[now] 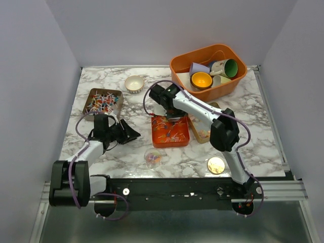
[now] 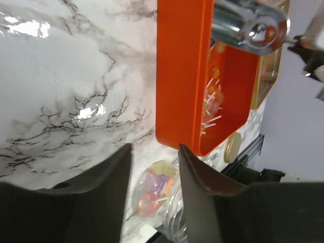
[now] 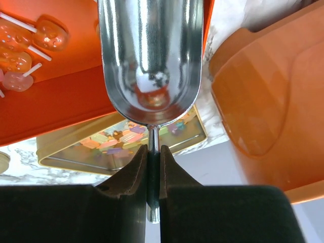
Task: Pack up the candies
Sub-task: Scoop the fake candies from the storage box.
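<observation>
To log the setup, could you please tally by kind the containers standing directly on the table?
Gold tins: 2
Orange tray: 1
Orange bin: 1
Clear jar: 1
Small bowl: 1
Total: 6

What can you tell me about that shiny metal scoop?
The scoop is polished, mirror-like metal: a deep rounded trough narrowing to a thin rod handle. The right hand pinches that handle between its dark fingers. The bowl looks empty, showing only reflections. It hangs over the orange tray of lollipops; whether it touches the tray, I cannot tell.
</observation>
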Tool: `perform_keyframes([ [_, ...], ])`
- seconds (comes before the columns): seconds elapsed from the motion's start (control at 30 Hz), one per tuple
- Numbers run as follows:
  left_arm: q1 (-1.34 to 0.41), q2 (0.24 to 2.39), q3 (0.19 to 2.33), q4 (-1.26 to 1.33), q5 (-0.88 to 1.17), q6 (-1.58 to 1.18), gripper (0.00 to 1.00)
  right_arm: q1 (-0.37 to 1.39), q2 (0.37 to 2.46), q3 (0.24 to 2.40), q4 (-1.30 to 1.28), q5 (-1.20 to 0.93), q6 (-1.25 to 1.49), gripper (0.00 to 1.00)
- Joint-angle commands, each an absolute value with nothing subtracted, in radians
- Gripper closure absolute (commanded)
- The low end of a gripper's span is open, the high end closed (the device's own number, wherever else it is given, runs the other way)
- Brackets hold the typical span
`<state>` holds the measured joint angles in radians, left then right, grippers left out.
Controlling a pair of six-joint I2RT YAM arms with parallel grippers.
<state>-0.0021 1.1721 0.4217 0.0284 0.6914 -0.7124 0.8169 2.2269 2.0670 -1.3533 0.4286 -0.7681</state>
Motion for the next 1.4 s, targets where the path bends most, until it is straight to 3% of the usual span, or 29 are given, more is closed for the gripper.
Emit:
perform_keyframes([
  [0.0,-0.078,1.294,0.414,0.115,0.678,-0.738,0.58,0.847,2.26,2.095,-1.493,0.446,-0.839,0.99],
  [0.13,-0.141,1.399,0.448,0.207,0.695,-0.761,0.82,0.859,2.26,2.091,-1.471,0.436,-0.862,0.99],
  [0.27,-0.193,1.494,0.491,0.273,0.715,-0.793,0.93,0.867,2.261,2.08,-1.44,0.428,-0.877,0.99],
  [0.5,-0.232,1.673,0.598,0.328,0.755,-0.83,0.97,0.89,2.307,2.121,-1.388,0.39,-0.896,0.99],
  [0.9,-0.236,1.727,0.666,0.284,0.758,-0.802,0.99,0.913,2.362,2.146,-1.295,0.255,-0.917,0.99],
  [1.37,-0.227,1.738,0.787,0.137,0.77,-0.707,0.99,0.904,2.139,1.766,-0.853,-0.03,-0.928,0.99],
])
